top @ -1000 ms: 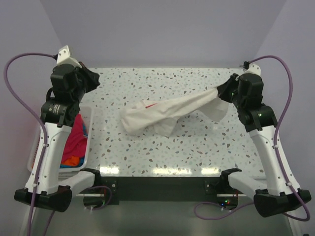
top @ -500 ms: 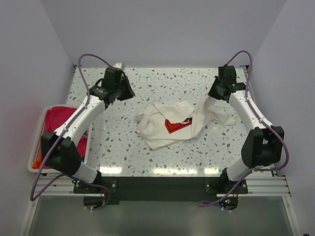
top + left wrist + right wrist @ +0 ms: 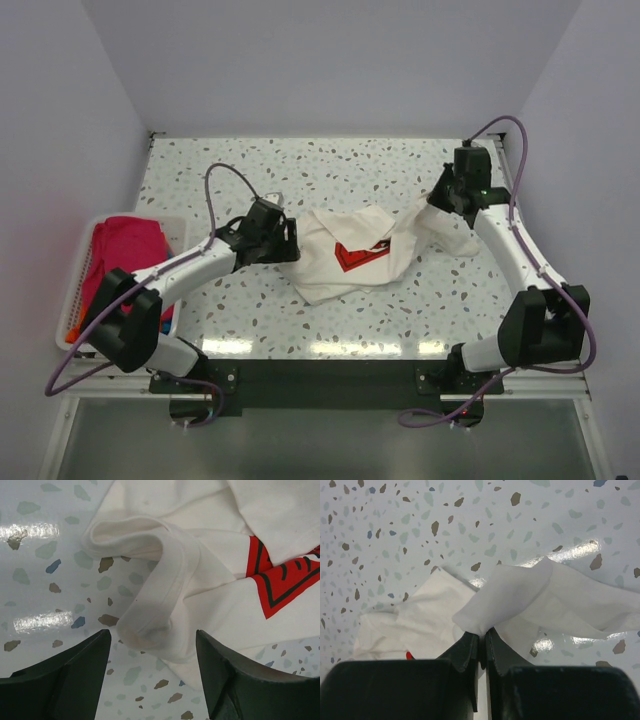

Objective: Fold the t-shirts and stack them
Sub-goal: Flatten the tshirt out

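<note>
Now the left pincer (image 3: pixel 152 647) stands spread, the white shirt (image 3: pixel 210 595) straight ahead, its rolled hem between the jaws — the right pincer (image 3: pixel 481 636) pinches the opposite end.

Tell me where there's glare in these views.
Top external view: sharp, bright reflection strips along the near edge of the table. Left wrist view: glare patches left of the white t-shirt. Right wrist view: shine beside it; the right tool is near-black.

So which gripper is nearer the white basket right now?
Left. The left gripper, jaws open, sits at the white shirt's left edge, the side facing the basket. The right gripper pinches the shirt's right side, with the whole shirt in between.
</note>
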